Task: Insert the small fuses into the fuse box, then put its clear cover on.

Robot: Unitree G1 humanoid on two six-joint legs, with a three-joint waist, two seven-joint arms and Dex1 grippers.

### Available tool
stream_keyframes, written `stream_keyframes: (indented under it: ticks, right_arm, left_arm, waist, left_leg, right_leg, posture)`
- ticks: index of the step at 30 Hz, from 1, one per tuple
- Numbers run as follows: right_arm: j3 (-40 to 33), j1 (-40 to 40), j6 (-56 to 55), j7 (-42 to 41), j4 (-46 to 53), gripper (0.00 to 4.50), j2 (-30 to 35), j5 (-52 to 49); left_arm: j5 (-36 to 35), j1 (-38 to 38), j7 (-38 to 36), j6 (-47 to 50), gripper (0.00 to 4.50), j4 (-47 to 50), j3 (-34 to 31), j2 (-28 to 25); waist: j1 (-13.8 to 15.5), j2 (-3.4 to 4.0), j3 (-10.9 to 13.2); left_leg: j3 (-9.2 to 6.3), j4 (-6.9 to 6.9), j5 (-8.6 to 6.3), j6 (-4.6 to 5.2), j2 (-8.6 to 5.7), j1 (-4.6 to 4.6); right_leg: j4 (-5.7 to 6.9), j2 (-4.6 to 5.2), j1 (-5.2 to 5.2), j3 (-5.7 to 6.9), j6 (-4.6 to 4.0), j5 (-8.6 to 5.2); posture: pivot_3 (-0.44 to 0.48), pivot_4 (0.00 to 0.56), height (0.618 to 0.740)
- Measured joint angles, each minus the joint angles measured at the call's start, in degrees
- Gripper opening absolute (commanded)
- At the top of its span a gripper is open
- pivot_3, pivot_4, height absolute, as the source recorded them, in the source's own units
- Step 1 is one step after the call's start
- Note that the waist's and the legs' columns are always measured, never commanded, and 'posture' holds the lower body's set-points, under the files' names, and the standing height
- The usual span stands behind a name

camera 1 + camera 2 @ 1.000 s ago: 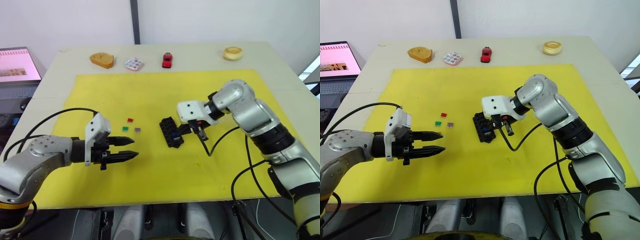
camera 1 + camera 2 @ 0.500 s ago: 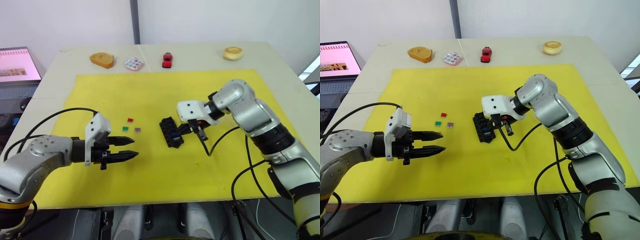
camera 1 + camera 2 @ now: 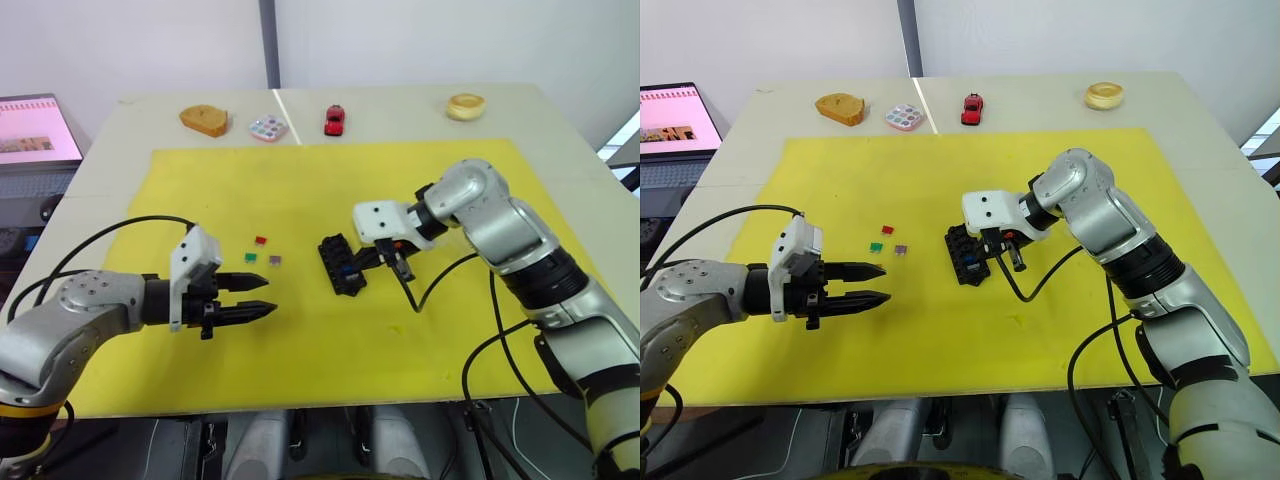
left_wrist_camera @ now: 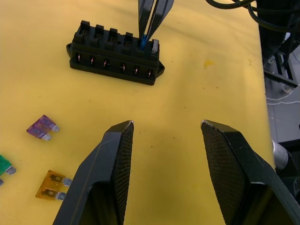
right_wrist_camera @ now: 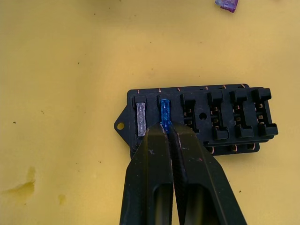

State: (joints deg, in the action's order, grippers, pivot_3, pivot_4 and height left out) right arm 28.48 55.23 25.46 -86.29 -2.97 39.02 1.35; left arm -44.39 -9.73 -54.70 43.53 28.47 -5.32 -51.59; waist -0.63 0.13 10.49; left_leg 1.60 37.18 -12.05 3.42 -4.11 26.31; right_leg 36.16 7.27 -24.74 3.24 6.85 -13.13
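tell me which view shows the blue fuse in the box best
The right wrist view: the blue fuse sits in the fuse box at the right gripper tips. The left wrist view shows it far off; the eye views barely.

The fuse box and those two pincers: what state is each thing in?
fuse box: grey and blue fuses seated, four slots empty, uncovered.
blue fuse: in its slot, pinched.
right pincer: shut on blue fuse.
left pincer: open, empty.
purple fuse: loose on mat.
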Motion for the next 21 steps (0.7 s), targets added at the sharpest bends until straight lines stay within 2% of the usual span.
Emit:
stream_keyframes:
  ticks: [3,15,21]
  right_arm:
    - [-0.02,0.0,0.22,0.22,0.59,1.03,0.0,-0.15]
    - [-0.79,0.06,1.44,0.36,0.55,1.03,-0.04,-1.6]
    - [-5.21,0.81,1.26,-1.17,-0.56,1.03,0.24,-5.96]
  left_arm:
    - [0.0,-0.01,0.0,0.0,2.43,-0.19,0.0,0.0]
    - [0.0,0.0,-0.11,0.0,2.43,-0.34,0.0,0.0]
    - [-0.32,-1.1,-0.87,0.25,2.43,-1.27,-0.86,-0.71]
  waist:
    - [0.0,0.0,0.0]
    - [0.03,0.0,0.0]
    - [0.09,0.0,0.0]
  left_leg:
    - [0.0,0.0,0.0,0.0,0.0,0.0]
    - [0.0,0.01,0.0,0.0,0.0,0.0]
    - [-0.03,0.03,0.0,0.0,0.0,0.0]
  right_leg:
    - [0.0,0.0,0.0,0.0,0.0,0.0]
    - [0.01,0.0,0.01,0.0,0.0,0.0]
    - [0.0,-0.01,0.04,0.0,0.0,0.0]
  posture:
    - [0.0,0.15,0.74]
    - [0.0,0.15,0.74]
    - [0.0,0.15,0.74]
